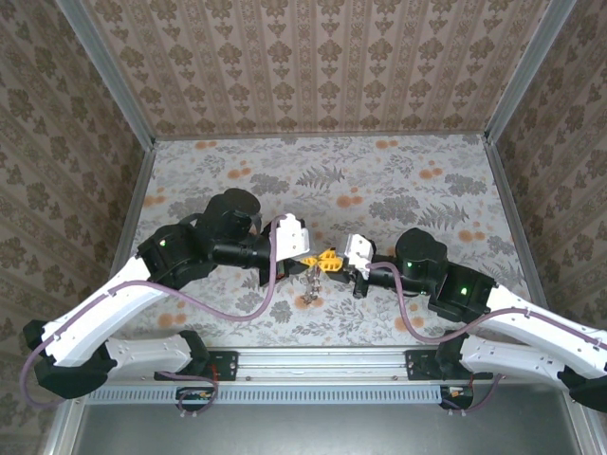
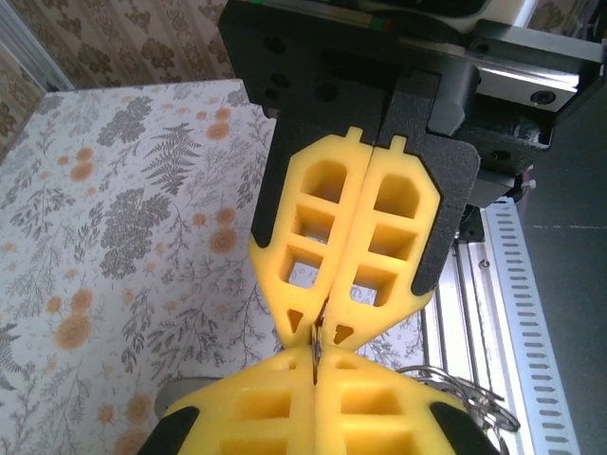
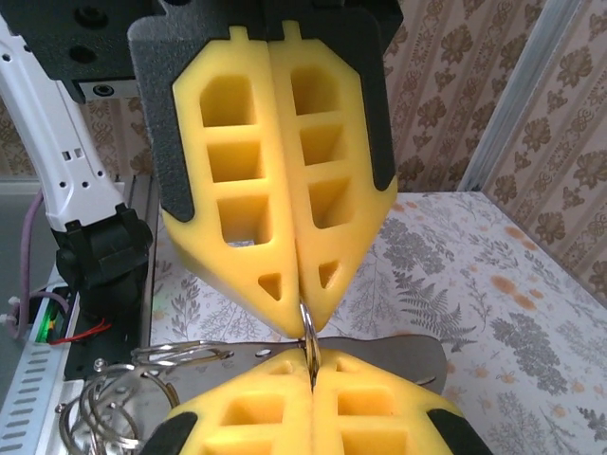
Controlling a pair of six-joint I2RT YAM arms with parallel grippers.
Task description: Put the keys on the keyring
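Note:
My two grippers meet tip to tip above the table's near middle, the left gripper (image 1: 319, 258) facing the right gripper (image 1: 340, 262). A thin metal hoop seen edge-on, the keyring (image 3: 307, 327), runs from one pair of yellow fingers into the other. In the left wrist view my left gripper (image 2: 317, 351) is shut on the keyring (image 2: 320, 334). My right gripper (image 3: 311, 358) is shut on it too. A flat silvery key (image 3: 408, 343) lies crosswise just behind the ring; I cannot tell whether it is threaded on. A small bunch of keys (image 1: 308, 284) hangs below the fingertips.
Loose coiled wire rings (image 3: 114, 379) hang at the left of the right wrist view, and wire rings (image 2: 465, 389) show beside the left fingers. The aluminium rail (image 1: 313, 360) and the arm bases lie along the near edge. The flowered tabletop (image 1: 379, 180) stretches behind.

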